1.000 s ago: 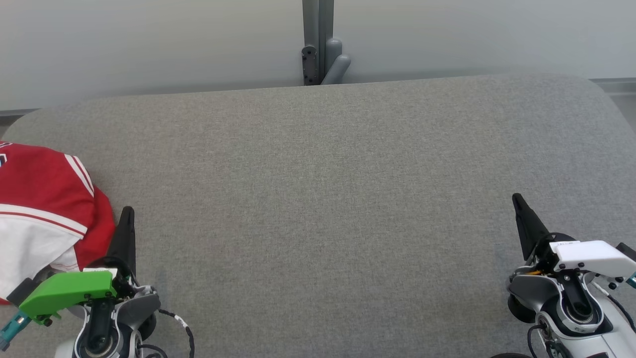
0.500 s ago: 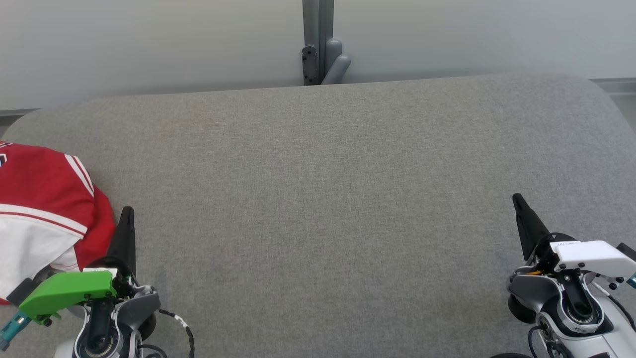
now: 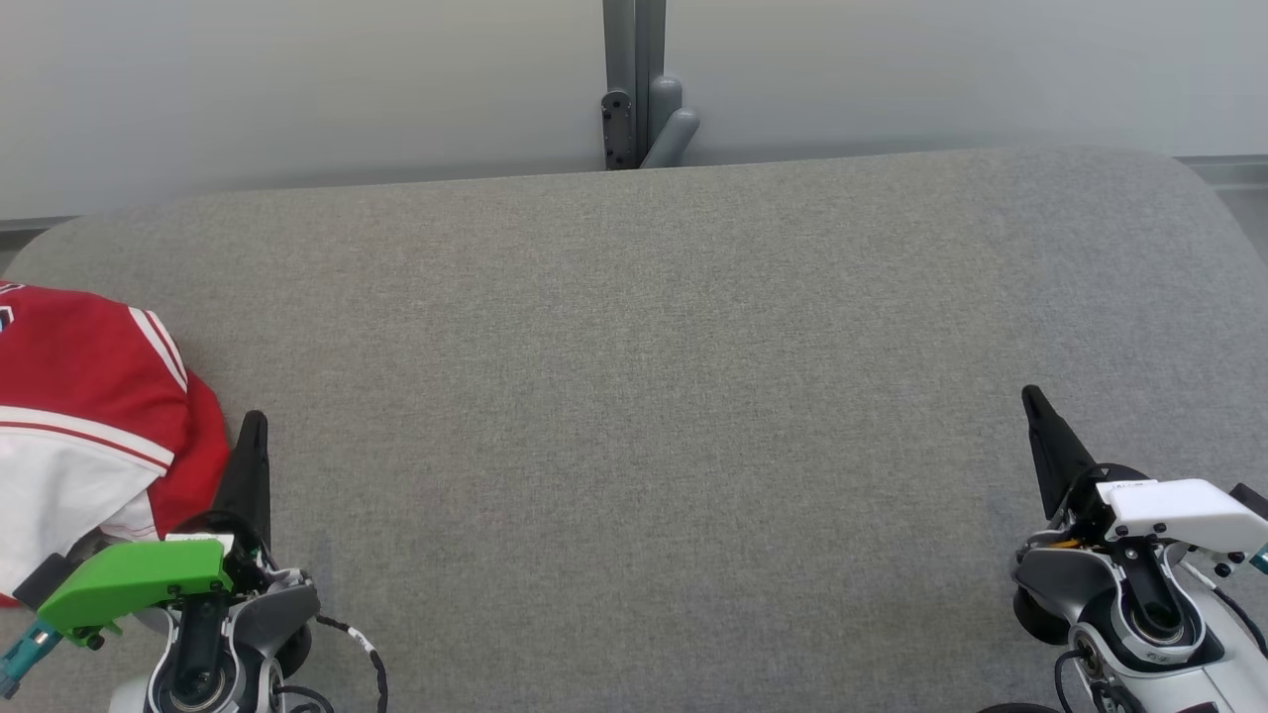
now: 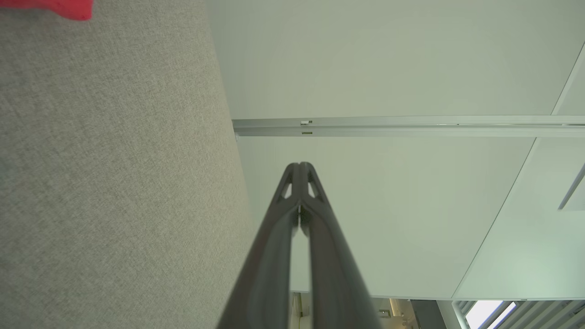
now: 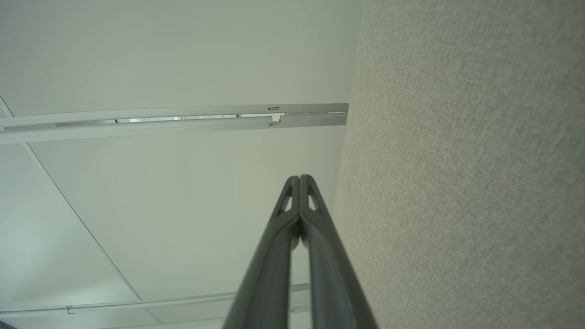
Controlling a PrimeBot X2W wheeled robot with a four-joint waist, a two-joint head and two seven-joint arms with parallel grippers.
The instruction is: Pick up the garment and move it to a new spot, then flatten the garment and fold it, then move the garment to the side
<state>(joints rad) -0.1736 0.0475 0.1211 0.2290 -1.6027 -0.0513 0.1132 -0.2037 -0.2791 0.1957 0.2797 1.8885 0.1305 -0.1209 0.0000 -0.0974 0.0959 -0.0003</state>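
Garment lies bunched at the frame's left edge on the desk. Left gripper and right gripper: jaws pressed together, empty. Advice: spread the left jaws first, then pinch the nearest red edge low.

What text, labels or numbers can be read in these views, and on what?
None can be read in full.
garment: a fragment of a printed mark at the head view's left edge, cut off, unreadable.
right gripper: tiny dark print on the white cover at its base, too small to read.
wall rail: small marks, too small to tell if they are text.
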